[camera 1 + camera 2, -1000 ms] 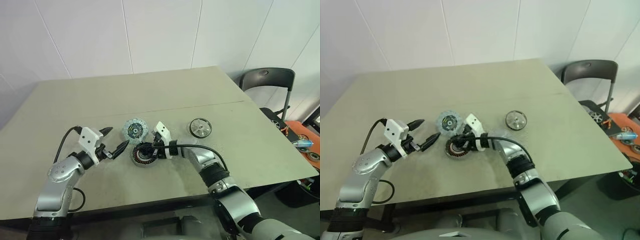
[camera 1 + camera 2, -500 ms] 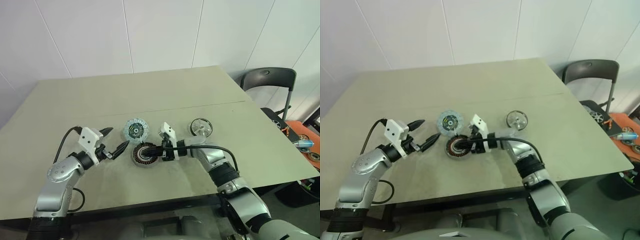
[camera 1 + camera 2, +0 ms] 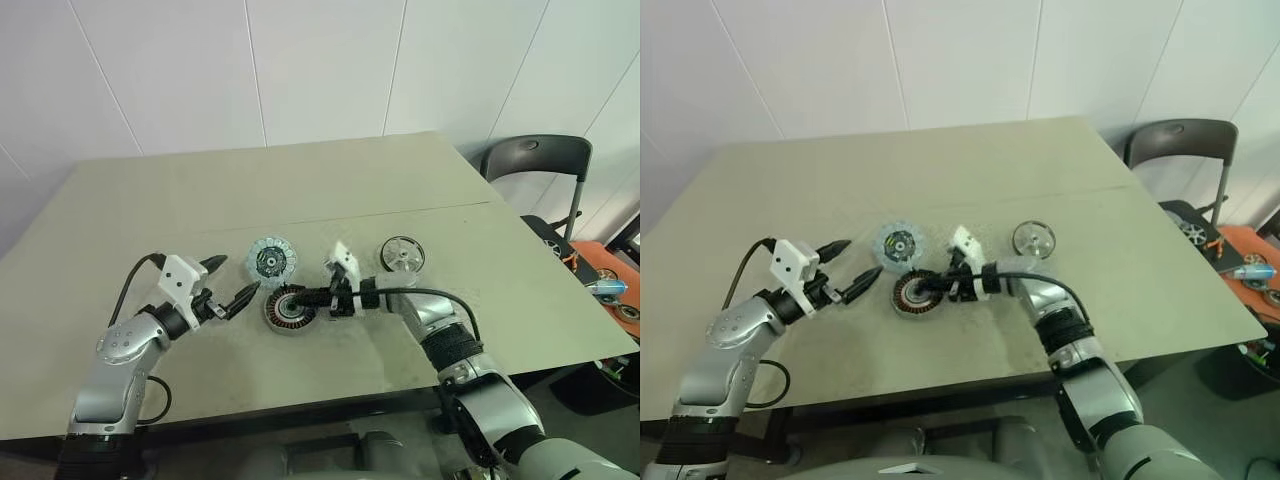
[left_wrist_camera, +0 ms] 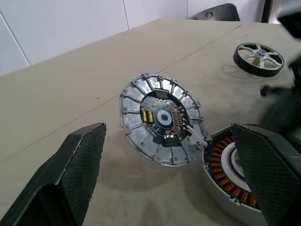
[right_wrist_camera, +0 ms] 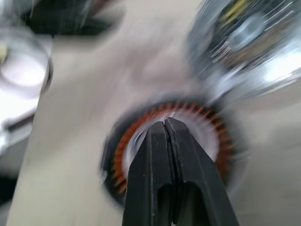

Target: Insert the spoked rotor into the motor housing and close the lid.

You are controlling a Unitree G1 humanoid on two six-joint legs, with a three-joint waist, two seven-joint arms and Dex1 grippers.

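White-walled room, grey-green table (image 3: 330,180), black chair (image 3: 535,160) off the far right corner.

Near left: left end effector (image 3: 228,284) hovers just above the table, fingers spread wide, empty, aimed toward the motor housing (image 3: 288,308). It hasn't budged over the last second.

Centre: the housing sits flat on the table, copper windings up, nothing in it. Right end effector (image 3: 303,298) reaches in from the right, fingers pinched fully together, holding nothing, tips over the housing's silvery centre. A second ago that arm sat slightly further left, covering more of the housing; it has since slid back right a little but still hides part of the housing's top. The housing looks to be in the same spot, maybe nudged, can't tell.

Just beyond the housing: the lid (image 3: 270,259), circuit-board face up. In the left wrist view its near edge seems to touch or overlap the housing rim; can't tell which.

Far right of those: the spoked rotor (image 3: 401,254), flat on the table, well apart from the housing, untouched.

My read: the right arm was poking at or squaring up the housing and is backing off. Insert step not started. Rotor pickup looks like the next job, and the right arm is nearer to it.
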